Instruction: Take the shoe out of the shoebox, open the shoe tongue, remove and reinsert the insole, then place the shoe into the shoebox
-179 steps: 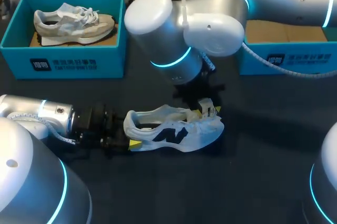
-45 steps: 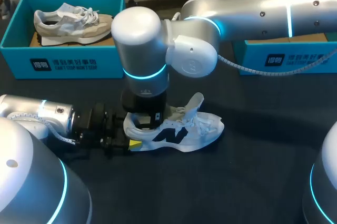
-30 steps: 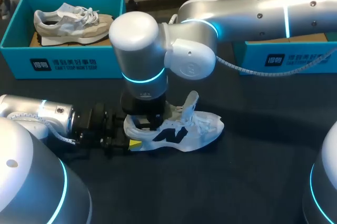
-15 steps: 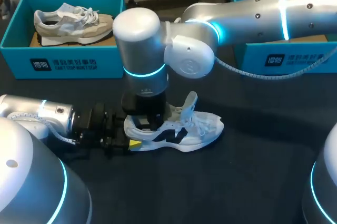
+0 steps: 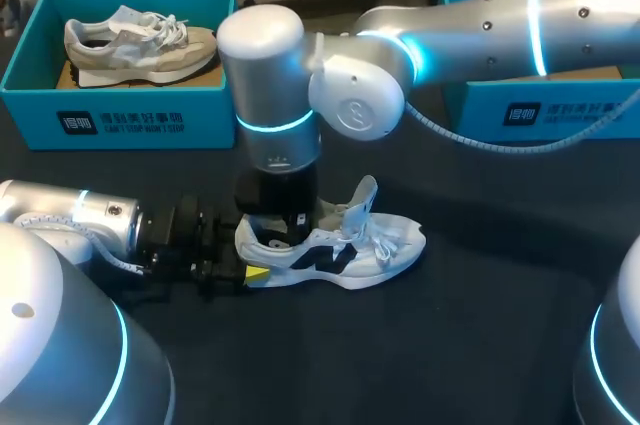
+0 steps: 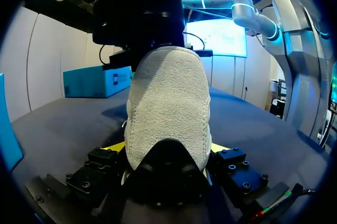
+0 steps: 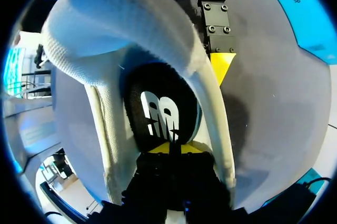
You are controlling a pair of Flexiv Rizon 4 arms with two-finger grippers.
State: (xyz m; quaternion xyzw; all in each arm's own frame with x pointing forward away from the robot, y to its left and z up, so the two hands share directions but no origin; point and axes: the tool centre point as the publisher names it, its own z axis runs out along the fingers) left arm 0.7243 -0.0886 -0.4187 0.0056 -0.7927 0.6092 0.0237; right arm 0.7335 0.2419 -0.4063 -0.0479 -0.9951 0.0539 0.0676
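Since 6 s ago: right arm shifted from toe end to heel opening of shoe [image 5: 340, 250]; tongue [image 5: 362, 195] now raised upright. Over last 0.5 s almost nothing moved.
Shoe upright on table [image 5: 450, 345], outside both boxes, toe toward right.
Left gripper [image 6: 167, 147]: heel clamped between fingers, one each side.
Right gripper [image 7: 171, 148]: lowered inside shoe, tips drawn together, touching insole [image 7: 163, 110]. Whether insole is pinched cannot be told.
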